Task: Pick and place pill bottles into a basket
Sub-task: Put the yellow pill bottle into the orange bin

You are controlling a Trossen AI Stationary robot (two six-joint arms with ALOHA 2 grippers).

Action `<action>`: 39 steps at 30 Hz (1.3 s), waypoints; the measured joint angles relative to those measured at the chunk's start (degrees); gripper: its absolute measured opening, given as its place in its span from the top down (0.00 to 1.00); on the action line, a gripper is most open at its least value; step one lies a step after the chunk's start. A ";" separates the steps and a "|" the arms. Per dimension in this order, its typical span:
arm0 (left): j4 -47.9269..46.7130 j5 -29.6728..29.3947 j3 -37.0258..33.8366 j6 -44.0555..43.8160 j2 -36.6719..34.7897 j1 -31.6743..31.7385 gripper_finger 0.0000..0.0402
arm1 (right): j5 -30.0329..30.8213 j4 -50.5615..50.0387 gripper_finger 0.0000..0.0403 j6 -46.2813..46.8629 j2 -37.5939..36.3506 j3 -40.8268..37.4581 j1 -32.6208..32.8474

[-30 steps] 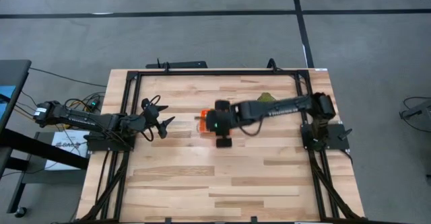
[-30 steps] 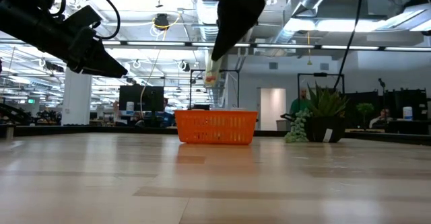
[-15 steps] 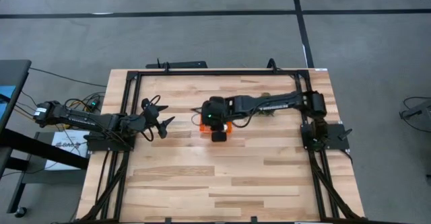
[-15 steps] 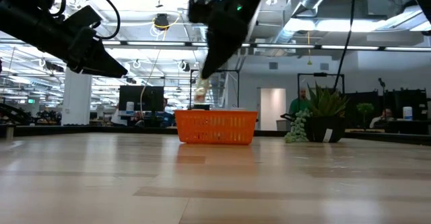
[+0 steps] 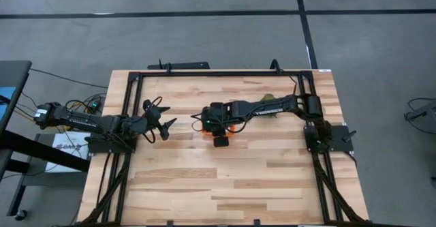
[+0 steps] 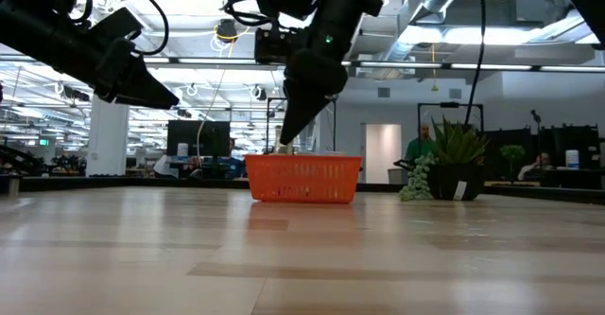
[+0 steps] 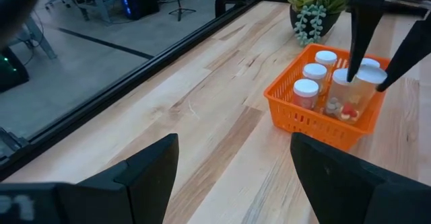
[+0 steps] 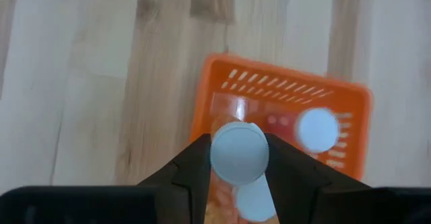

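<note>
Right pincer [image 8: 237, 158] clamped on a white-capped bottle [image 8: 238, 153], lowered into the orange basket [image 7: 289, 109] at mid-desk, beside other bottles [image 7: 306, 91] standing inside; left pincer [image 5: 165, 127] hangs spread and empty above the desk [image 5: 191, 186], well apart from the basket

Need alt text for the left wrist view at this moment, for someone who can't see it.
The right gripper lowers a pill bottle into the orange basket on the wooden table, beside white-capped bottles already standing inside. The left gripper's open fingers frame the near edge, well short of the basket, and a plant sits just beyond it.
</note>
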 joint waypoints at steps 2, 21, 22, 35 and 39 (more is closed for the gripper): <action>0.00 -0.24 0.00 0.00 0.01 -0.01 0.31 | -0.22 0.53 0.71 -0.49 0.00 0.09 -0.06; 0.02 -0.92 0.00 0.02 0.02 0.00 0.31 | -1.23 2.81 0.71 -1.26 0.05 0.04 -1.17; 0.02 -0.94 0.00 0.01 0.01 0.01 0.31 | -1.23 2.95 0.71 -1.28 0.05 0.04 -1.17; 0.04 -0.98 0.00 0.01 0.02 -0.01 0.31 | -1.21 3.69 0.71 -1.18 0.07 -1.03 -1.54; 0.07 -0.98 0.00 0.00 0.01 -0.01 0.31 | -1.21 3.67 0.71 -1.17 0.07 -1.03 -1.54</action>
